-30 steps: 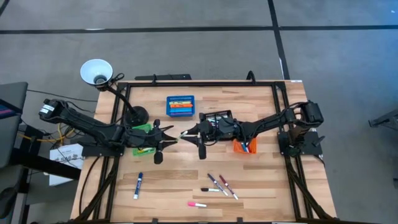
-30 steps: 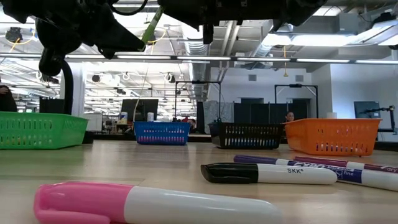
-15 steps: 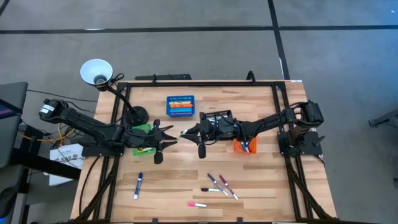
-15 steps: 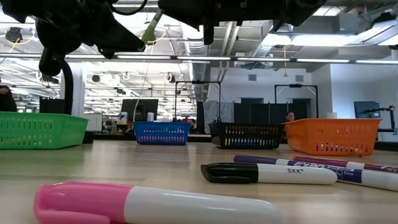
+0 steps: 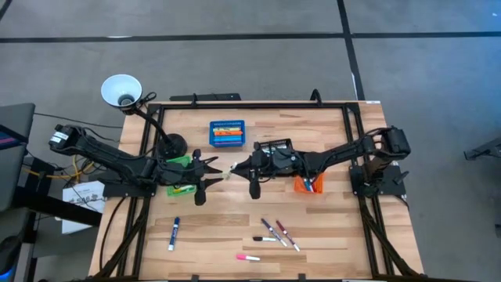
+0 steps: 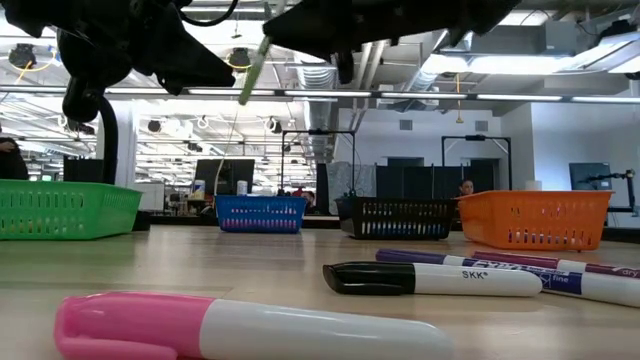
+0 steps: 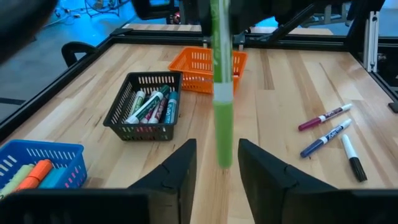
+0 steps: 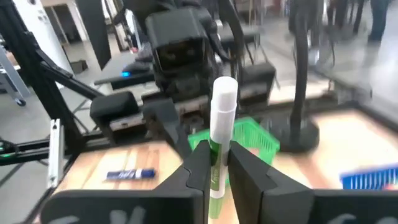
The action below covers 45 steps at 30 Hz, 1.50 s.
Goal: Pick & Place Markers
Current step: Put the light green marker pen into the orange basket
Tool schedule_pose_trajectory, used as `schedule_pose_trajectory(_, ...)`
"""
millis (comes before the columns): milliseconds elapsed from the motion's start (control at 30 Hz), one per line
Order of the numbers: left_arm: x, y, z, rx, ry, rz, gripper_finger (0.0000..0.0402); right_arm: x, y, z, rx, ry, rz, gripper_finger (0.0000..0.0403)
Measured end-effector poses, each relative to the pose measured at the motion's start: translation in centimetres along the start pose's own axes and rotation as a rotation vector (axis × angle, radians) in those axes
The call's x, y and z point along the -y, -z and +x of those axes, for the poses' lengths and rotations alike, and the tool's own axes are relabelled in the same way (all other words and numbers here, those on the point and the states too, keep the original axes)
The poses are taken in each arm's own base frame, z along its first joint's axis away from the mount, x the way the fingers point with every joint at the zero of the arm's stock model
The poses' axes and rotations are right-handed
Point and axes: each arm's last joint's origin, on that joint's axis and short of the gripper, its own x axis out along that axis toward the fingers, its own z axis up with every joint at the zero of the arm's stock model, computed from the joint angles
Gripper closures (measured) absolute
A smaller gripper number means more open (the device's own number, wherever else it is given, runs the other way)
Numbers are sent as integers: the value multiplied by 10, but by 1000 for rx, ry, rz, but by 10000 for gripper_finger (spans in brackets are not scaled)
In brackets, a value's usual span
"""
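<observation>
A green-and-white marker hangs in the air above the middle of the table, between my two grippers. My right gripper is shut on it. My left gripper faces it from the table's left and is open. Its two fingers stand on either side of the marker's free end, with a gap on each side. In the low view the marker slants down out of the right gripper. My right gripper pinches the marker's green part between its two fingers, coming nearly level from the table's right and lying across the marker. The green end sticks out toward the left gripper. The marker is clear of the table, its free end lower.
A green bin lies under the left arm. Blue, black and orange bins hold markers. Loose markers lie near the front: a blue one, several, a pink one. A lamp stands far left.
My left gripper has opened and let go of the marker, staying in place. My right gripper has tipped its wrist, and the marker in it now slants with its free end lower than before.
</observation>
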Motion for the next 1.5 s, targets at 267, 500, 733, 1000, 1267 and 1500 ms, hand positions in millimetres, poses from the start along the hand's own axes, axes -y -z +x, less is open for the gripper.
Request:
schedule_pose_trajectory(267, 0, 0, 0, -1, 3, 0, 286, -2, -10, -50, -367, 98, 218, 384)
schedule_pose_trajectory(500, 0, 0, 0, -1, 4, 0, 286, 3, -2, -114, -737, 428, 415, 368)
schedule_pose_trajectory(733, 0, 0, 0, -3, 4, 1, 286, 12, 13, -147, -973, 730, 510, 380)
schedule_pose_trajectory(1000, 0, 0, 0, -4, 4, 1, 286, 25, 39, -151, -937, 892, 697, 365)
schedule_pose_trajectory(1267, 0, 0, 0, -3, 4, 1, 286, 32, 55, -154, -1008, 895, 806, 363)
schedule_pose_trajectory(1500, 0, 0, 0, -3, 4, 1, 286, 34, 55, -154, -1024, 884, 817, 320)
